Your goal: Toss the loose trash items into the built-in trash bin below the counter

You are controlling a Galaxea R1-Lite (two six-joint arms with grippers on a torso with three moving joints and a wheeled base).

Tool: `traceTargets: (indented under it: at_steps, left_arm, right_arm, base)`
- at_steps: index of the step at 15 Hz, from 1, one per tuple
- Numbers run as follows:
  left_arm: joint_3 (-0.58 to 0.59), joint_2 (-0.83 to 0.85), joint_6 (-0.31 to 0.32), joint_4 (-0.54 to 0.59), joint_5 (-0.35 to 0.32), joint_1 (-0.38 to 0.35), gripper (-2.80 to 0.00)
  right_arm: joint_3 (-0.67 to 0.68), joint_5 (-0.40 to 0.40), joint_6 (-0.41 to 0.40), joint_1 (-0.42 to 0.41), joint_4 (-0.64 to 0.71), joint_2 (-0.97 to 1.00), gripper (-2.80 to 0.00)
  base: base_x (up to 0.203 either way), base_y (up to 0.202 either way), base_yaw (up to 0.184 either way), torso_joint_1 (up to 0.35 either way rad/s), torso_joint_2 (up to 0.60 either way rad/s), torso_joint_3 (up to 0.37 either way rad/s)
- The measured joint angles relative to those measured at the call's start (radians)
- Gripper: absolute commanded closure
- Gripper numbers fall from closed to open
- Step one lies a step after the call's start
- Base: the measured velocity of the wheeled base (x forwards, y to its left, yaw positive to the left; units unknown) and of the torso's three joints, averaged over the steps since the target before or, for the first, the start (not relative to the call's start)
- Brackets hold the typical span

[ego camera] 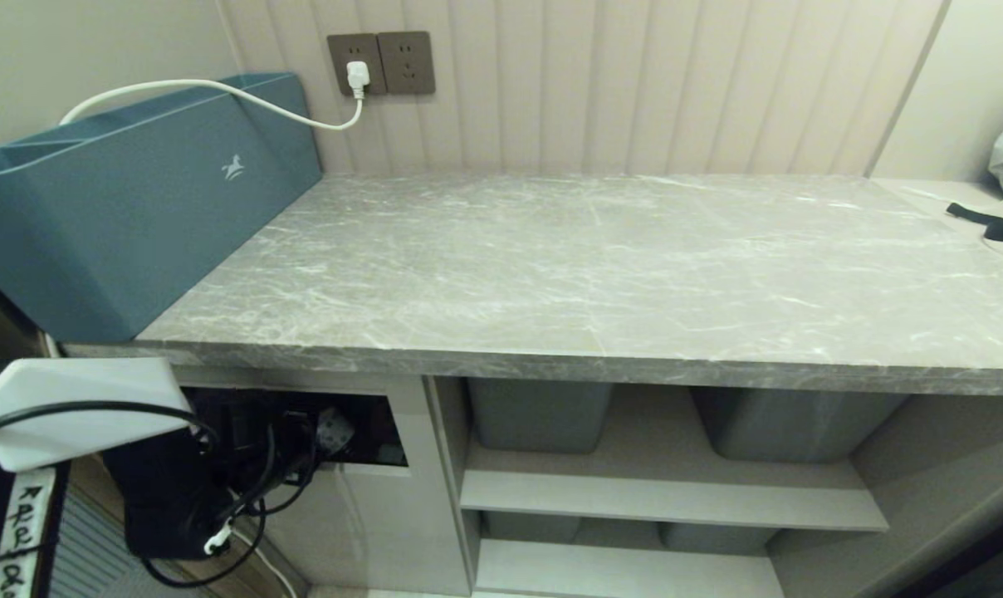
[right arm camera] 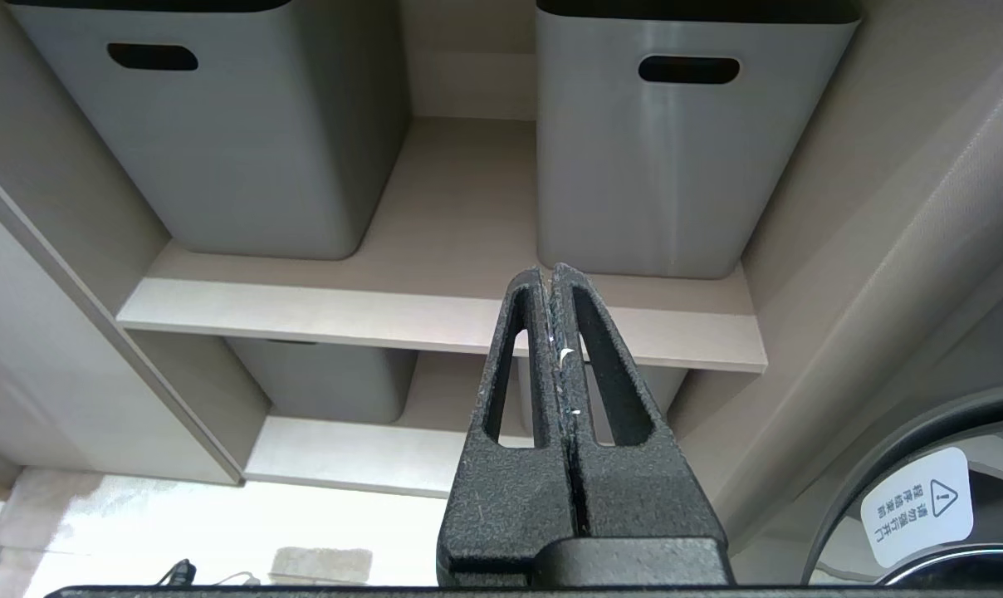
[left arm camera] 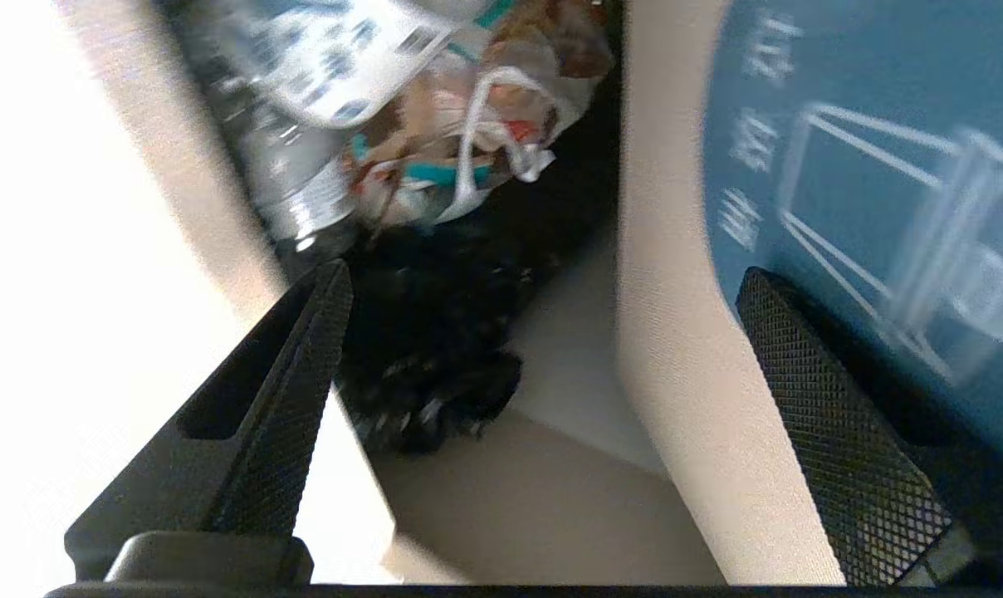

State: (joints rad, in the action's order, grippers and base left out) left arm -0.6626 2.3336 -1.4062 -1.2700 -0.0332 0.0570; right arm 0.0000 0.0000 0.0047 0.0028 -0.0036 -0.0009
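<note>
Grey marble counter (ego camera: pixel 601 274) below ribbed wall panelling (ego camera: pixel 634 83).

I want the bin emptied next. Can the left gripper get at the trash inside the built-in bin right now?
Probably yes: the open left gripper sits at the bin's opening, flap pushed aside, crumpled wrappers and clear plastic bottle directly ahead.

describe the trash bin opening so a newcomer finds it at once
Start at the marble counter. Below its left end, beside the shelves of grey tubs, is the bin opening. It is the only dark rectangular hole in the beige panel, with the left claw reaching in.
</note>
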Motion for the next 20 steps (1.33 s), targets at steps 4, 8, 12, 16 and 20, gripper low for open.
traceTargets:
  at_steps: [4,8,12,16,20]
  left_arm:
    - [0.235,-0.155,-0.043,-0.001,0.065,0.000,0.00]
    - [0.474,-0.434,-0.023,0.015,0.097,-0.002,0.00]
    - [0.596,-0.882,0.249,0.231,0.061,-0.023,0.00]
    - [0.631,-1.436,0.757,0.628,-0.111,-0.099,0.00]
    - [0.639,-1.891,1.322,1.071,-0.106,-0.155,0.00]
  right_arm:
    - [0.000,0.000,0.000,0.000,0.000,0.000,0.00]
    - [0.000,0.000,0.000,0.000,0.000,0.000,0.00]
    - [0.000,0.000,0.000,0.000,0.000,0.000,0.00]
    - [0.000,0.000,0.000,0.000,0.000,0.000,0.00]
    - [0.000,0.000,0.000,0.000,0.000,0.000,0.00]
  base:
    - [0.000,0.000,0.000,0.000,0.00,0.000]
    - [0.000,0.000,0.000,0.000,0.00,0.000]
    - [0.000,0.000,0.000,0.000,0.00,0.000]
    - [0.000,0.000,0.000,0.000,0.00,0.000]
    - [0.000,0.000,0.000,0.000,0.00,0.000]
